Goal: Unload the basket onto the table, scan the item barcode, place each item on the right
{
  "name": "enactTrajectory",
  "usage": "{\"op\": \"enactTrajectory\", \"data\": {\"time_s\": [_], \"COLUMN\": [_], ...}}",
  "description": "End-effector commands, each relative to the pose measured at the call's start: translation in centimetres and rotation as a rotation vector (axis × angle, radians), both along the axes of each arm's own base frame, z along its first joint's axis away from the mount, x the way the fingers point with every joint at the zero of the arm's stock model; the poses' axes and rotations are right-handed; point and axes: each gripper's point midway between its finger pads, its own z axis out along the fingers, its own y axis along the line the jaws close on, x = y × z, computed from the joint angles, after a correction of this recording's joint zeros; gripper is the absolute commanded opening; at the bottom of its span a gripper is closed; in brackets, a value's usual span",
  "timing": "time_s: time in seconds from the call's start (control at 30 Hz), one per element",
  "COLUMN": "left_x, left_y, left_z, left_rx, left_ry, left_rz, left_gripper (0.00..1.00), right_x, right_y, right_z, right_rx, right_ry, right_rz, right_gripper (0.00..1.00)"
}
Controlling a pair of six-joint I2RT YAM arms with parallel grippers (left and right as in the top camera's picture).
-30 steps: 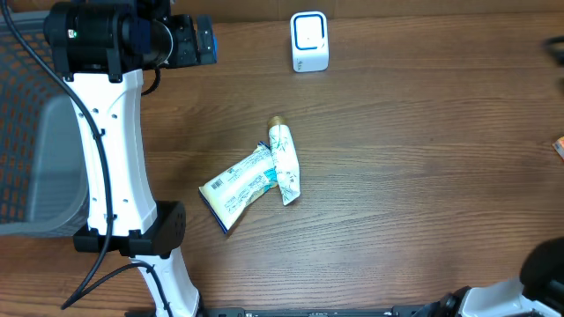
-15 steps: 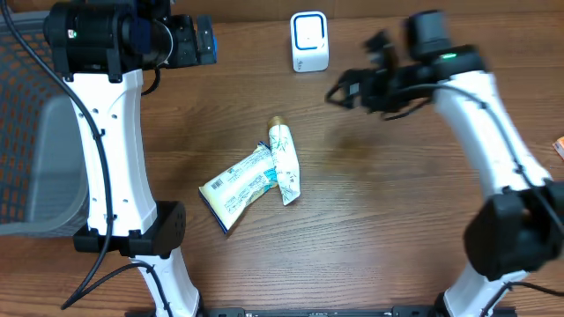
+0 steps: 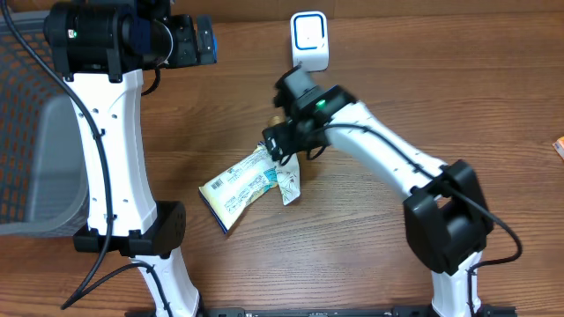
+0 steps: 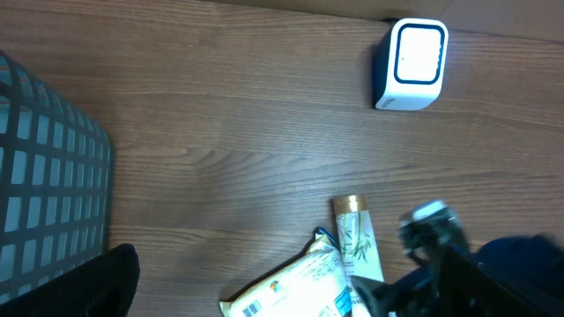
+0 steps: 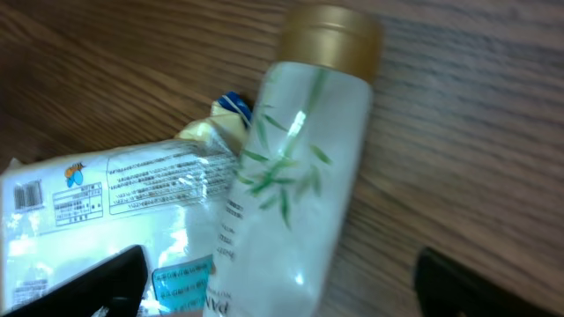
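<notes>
**Right gripper open over the tube; tube not yet lifted or scanned**

The right gripper (image 3: 285,147) hangs at the centre of the overhead frame with its jaws spread wide. In the right wrist view its dark fingers (image 5: 106,280) sit in the two bottom corners, one on each side of the tube (image 5: 300,167). They do not appear to touch the tube, and it lies flat on the table (image 3: 441,88).

The tube's gold cap (image 5: 333,35) points to the top of that frame. Its body lies partly over the right end of a white packet (image 5: 115,202), which stretches away to the lower left. A small printed barcode (image 5: 28,194) shows at the packet's left edge. I cannot make out a code on the tube's upper face.

The scanner (image 3: 309,41), a white box with a blue-ringed window, stands at the top centre of the overhead frame, well apart from both items.

The left gripper (image 3: 201,40) is parked at the upper left, open and holding nothing, near the mesh basket (image 3: 18,132) at the left edge.

The task looks to be already under way. The reach is made, judging by the straddle, and the tube seems the chosen item. Left to do: grasp, lift, carry to the scanner window, and turn the code to face it.
</notes>
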Motion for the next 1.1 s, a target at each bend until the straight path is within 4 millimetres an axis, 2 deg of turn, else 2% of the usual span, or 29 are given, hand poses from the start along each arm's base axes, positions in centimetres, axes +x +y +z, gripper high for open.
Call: {"op": "enactTrajectory", "data": {"time_s": [0.0,0.03,0.17,0.33,0.53,0.6,0.73,0.77,0.87,1.0,1.07], "left_x": [-0.5,-0.5,-0.5,-0.5,-0.5,-0.5,-0.5,-0.5,-0.5,-0.5,-0.5], "left_y": [0.1,0.1,0.1,0.1,0.1,0.1,0.1,0.1,0.1,0.1,0.1], "left_z": [1.0,1.0,1.0,1.0,1.0,1.0,1.0,1.0,1.0,1.0,1.0], "left_rx": [0.014,0.014,0.014,0.014,0.014,0.014,0.014,0.014,0.014,0.014,0.014], "left_ry": [-0.031,-0.03,-0.03,-0.03,-0.03,-0.03,-0.03,-0.03,-0.03,-0.03,-0.03], "left_rz": [-0.014,-0.014,-0.014,-0.014,-0.014,-0.014,-0.014,-0.014,-0.014,-0.014,-0.014], "left_gripper": [1.0,1.0,1.0,0.99,1.0,0.99,0.99,1.0,0.99,0.99,1.0], "right_x": [0.7,0.8,0.9,0.5,0.1,0.2,1.2,1.6,2.0,2.6,2.9], "right_y": [0.3,0.8,1.4,1.5,0.6,-0.4,-3.7,-5.3,-7.9,-11.1,-12.3], "right_z": [-0.1,0.0,-0.3,-1.7,-4.5,-5.1,-4.9,-4.9,-4.6,-3.6,-2.4], "right_rx": [-0.077,-0.084,-0.094,-0.107,-0.157,-0.196,-0.306,-0.353,-0.428,-0.508,-0.526], "right_ry": [-0.1,-0.127,-0.148,-0.122,-0.074,-0.069,-0.096,-0.098,-0.101,-0.085,-0.065], "right_rz": [-0.029,-0.028,-0.069,-0.086,-0.089,-0.108,-0.221,-0.243,-0.278,-0.323,-0.334], "right_gripper": [0.86,0.81,0.75,0.58,0.59,0.59,0.59,0.59,0.59,0.64,0.68]}}
